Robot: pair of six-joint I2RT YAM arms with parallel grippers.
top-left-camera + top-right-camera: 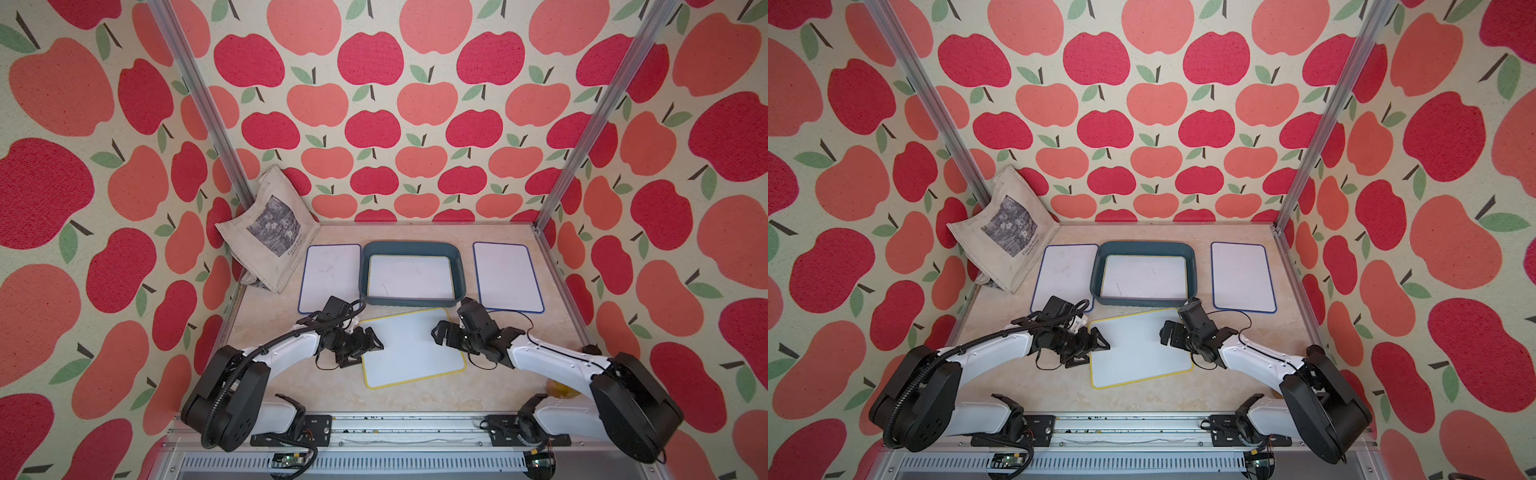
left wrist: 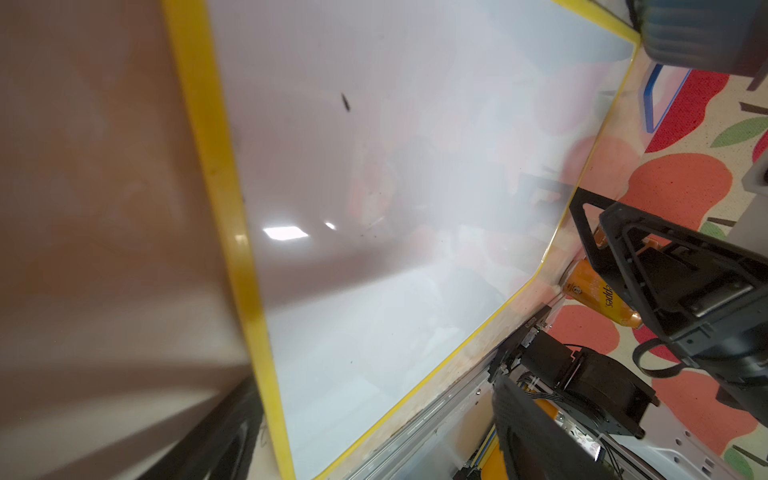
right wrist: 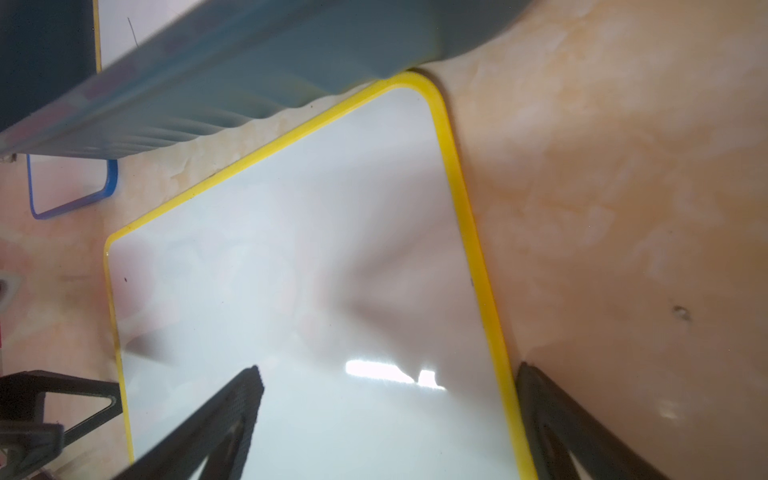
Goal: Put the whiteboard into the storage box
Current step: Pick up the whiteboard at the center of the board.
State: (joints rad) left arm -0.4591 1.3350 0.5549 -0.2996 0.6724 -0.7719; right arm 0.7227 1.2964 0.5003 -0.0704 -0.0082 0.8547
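My left gripper (image 1: pixel 366 348) and right gripper (image 1: pixel 438 335), both wide open and empty, flank opposite ends of the yellow-edged whiteboard (image 1: pixel 411 351), seemingly to lift it level into the storage box (image 1: pixel 409 246).

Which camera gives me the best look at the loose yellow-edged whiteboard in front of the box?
The top views: the yellow-edged whiteboard shows nearly whole there, lying askew in front of the storage box. Each wrist view shows only part of it, close up and glary.
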